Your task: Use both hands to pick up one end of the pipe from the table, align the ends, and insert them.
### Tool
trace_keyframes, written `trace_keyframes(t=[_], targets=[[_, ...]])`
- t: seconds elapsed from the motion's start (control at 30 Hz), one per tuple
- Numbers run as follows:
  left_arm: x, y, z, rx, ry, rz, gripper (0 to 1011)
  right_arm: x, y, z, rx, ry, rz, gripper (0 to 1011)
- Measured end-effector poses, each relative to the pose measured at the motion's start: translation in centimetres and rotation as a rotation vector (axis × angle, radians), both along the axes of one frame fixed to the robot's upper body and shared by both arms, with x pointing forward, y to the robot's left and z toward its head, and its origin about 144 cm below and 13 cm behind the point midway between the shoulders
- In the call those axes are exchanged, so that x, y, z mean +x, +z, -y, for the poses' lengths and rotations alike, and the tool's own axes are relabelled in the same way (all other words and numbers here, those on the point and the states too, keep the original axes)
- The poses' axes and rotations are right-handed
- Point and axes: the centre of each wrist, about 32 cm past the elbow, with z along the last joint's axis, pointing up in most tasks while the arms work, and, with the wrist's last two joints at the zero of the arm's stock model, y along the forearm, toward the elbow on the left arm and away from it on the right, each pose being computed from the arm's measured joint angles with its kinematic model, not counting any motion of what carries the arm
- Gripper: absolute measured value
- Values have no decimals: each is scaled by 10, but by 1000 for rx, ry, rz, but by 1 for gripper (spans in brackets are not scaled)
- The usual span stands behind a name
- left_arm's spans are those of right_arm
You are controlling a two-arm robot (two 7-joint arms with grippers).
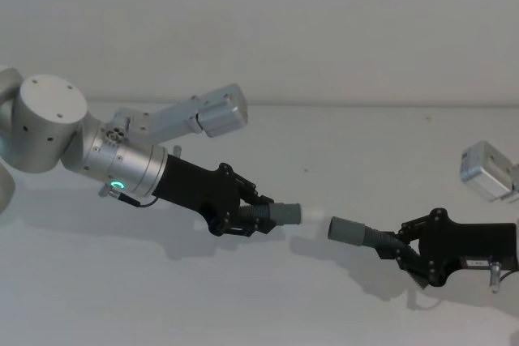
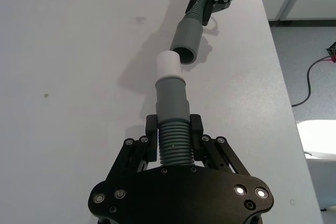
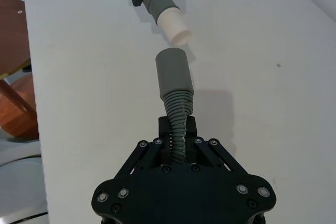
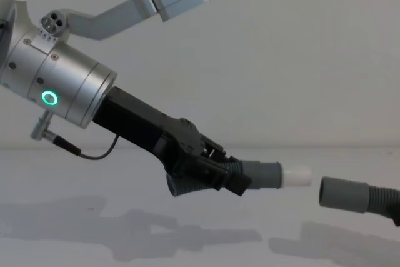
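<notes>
The head camera is looking down on the counter [image 1: 340, 297] from above; the chest camera is looking across it from low down. Each wrist camera is sitting close behind its own tool, facing the other. All are sharing the gap between both pipe ends.

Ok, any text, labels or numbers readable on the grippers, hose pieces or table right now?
None can be read.
Black plastic right gripper: a small pale label on its body, too small to read.
Black plastic left gripper, both ribbed dark grey hose pieces, white table: no markings seen.
</notes>
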Motion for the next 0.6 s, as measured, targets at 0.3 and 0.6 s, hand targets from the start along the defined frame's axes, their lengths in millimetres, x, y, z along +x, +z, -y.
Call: trace_keyframes(t=[0.3,0.6], targets=[[0,-1,0,-5,-2,-8,342,1,1,-3,5,-3,-2,133],[-1,-3,0,-13,-1,-16,341,3,1,-5,3,-7,0,134]])
